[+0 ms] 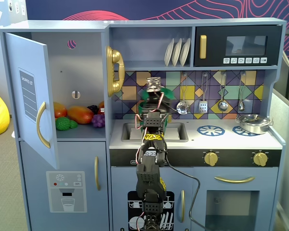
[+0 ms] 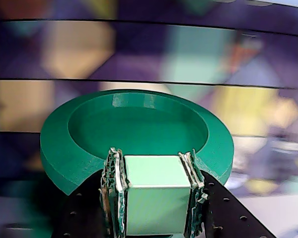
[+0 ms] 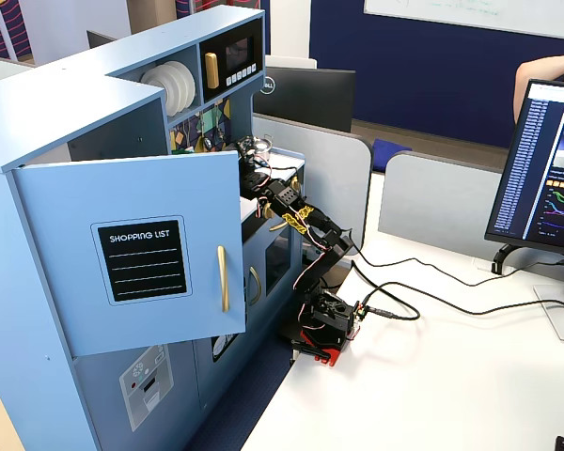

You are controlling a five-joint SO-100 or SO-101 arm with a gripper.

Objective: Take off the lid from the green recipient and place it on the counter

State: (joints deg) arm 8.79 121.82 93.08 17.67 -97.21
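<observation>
In the wrist view my gripper (image 2: pixel 154 157) is shut on the light green tab (image 2: pixel 156 198) of the lid (image 2: pixel 139 126), a dark green disc with a shallow round recess. I hold it in the air in front of the coloured tile backsplash. In a fixed view the gripper (image 1: pixel 154 91) is above the sink, and the lid's green edge (image 1: pixel 166 91) shows beside it. The green recipient is mostly hidden behind the arm; a dark green strip (image 1: pixel 143 107) shows to its left. The pale counter (image 1: pixel 231 140) lies below.
A recessed sink (image 1: pixel 179 131) sits under the arm. Blue burner rings (image 1: pixel 210 130) and a silver pan (image 1: pixel 253 123) are to the right. Utensils hang on the backsplash (image 1: pixel 222 96). The fridge door (image 1: pixel 31 96) stands open at left with toy food inside.
</observation>
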